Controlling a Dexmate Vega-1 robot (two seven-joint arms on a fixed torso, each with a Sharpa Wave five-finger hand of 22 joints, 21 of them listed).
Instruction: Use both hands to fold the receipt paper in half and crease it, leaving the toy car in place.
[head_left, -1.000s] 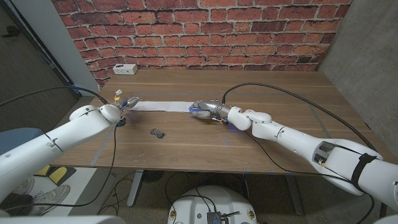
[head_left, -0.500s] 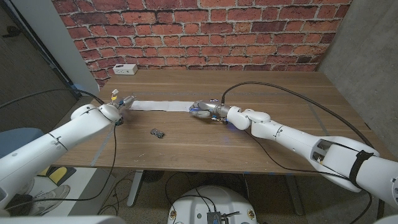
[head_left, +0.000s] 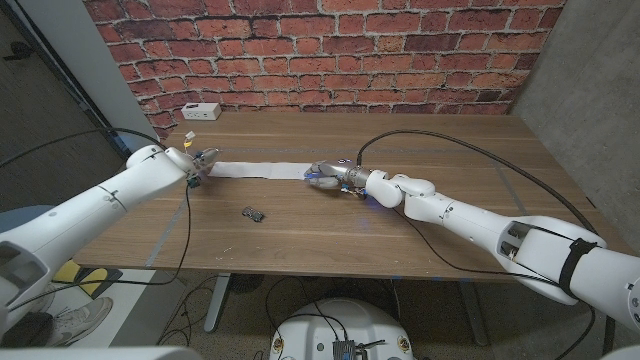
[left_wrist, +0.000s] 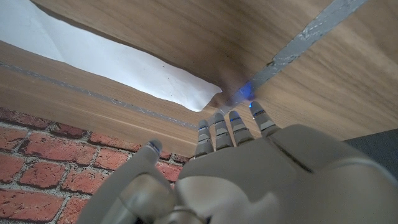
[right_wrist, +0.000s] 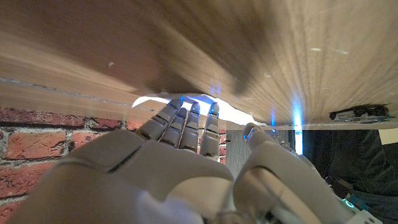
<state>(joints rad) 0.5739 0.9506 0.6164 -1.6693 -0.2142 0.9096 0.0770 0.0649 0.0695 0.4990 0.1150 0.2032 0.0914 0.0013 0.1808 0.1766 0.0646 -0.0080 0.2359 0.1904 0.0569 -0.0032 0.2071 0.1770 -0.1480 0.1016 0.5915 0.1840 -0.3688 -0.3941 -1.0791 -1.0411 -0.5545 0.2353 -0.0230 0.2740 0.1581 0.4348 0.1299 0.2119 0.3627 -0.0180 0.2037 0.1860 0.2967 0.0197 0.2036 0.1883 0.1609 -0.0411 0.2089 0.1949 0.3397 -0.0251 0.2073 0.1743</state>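
Right hand (head_left: 325, 176) rests part open at one end of the receipt paper (head_left: 258, 170); left hand (head_left: 203, 163) hovers spread by the other. Lift ends evenly, avoiding the toy car (head_left: 253, 213).

No text, label, brand, number or sign can be read in any view. The receipt paper (head_left: 262, 170) shows as plain white, and the small white box (head_left: 201, 111) at the counter's far left corner carries no legible marking.
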